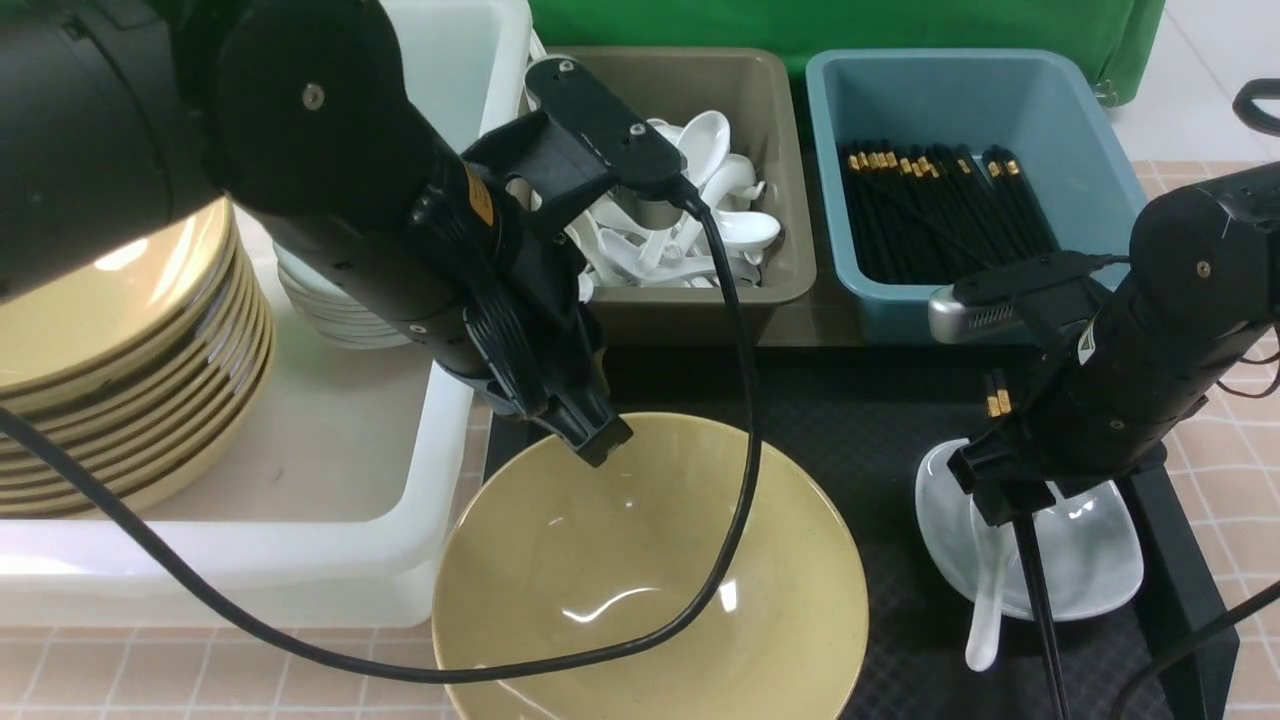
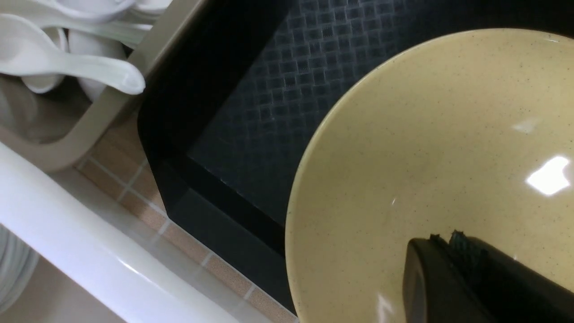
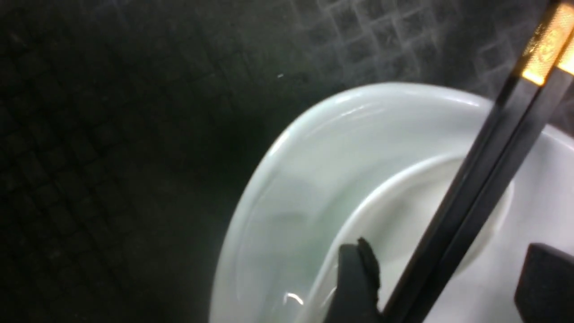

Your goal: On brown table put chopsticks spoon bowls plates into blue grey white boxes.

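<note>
My left gripper (image 1: 592, 438) hovers above the far rim of the yellow bowl (image 1: 650, 570) on the black tray (image 1: 880, 430), not touching it. My right gripper (image 1: 1000, 495) hangs over the white plate (image 1: 1100, 580) (a spoon (image 1: 985, 620) lies on it, handle toward me), with chopsticks (image 1: 1035, 590) slanting across the plate, gold ends away from me.

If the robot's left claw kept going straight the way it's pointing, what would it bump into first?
The yellow bowl. The left gripper, shut, points down just inside its far rim, so it would likely hit the bowl's sloping inner wall first, though the remaining gap is hard to judge.
</note>
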### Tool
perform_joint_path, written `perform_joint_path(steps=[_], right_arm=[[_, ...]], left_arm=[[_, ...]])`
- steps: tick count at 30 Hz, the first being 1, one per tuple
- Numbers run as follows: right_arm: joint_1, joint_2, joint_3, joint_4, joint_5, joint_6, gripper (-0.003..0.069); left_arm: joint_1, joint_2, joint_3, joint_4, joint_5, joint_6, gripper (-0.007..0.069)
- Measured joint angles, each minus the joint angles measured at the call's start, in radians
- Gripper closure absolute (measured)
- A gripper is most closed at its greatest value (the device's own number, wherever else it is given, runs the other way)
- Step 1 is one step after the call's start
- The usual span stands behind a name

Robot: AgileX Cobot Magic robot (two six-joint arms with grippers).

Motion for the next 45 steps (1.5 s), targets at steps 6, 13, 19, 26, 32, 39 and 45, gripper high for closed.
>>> perform_joint_path(steps=[6, 13, 19, 26, 32, 39, 45], right_arm=[[0.001, 0.022, 0.0, 0.0, -0.002, 0.0, 0.0209], [0.008, 0.046, 0.0, 0.001, -0.002, 0.0, 0.026], [0.014, 0.047, 0.0, 0.003, 0.01, -0.003, 0.0382], [0.014, 0.04, -0.002, 0.003, 0.032, -0.01, 0.0495], [0.014, -0.045, -0.003, 0.003, 0.063, -0.03, 0.0495], [-0.004, -0.156, -0.138, -0.001, 0.049, -0.075, 0.0495], [-0.071, -0.112, -0.322, -0.002, -0.088, -0.088, 0.0495]], left_arm=[[0.0, 0.0, 0.0, 0.0, 0.0, 0.0, 0.0623], [0.0, 0.0, 0.0, 0.001, 0.0, 0.0, 0.0623], [0.0, 0.001, 0.0, 0.004, 0.0, 0.0, 0.0623], [0.0, 0.001, 0.0, 0.005, 0.0, 0.0, 0.0623], [0.0, 0.001, 0.0, 0.011, 0.0, 0.0, 0.0623], [0.047, 0.038, -0.002, -0.054, -0.152, -0.009, 0.0623], [0.053, 0.146, -0.071, -0.148, -0.353, 0.032, 0.0623]])
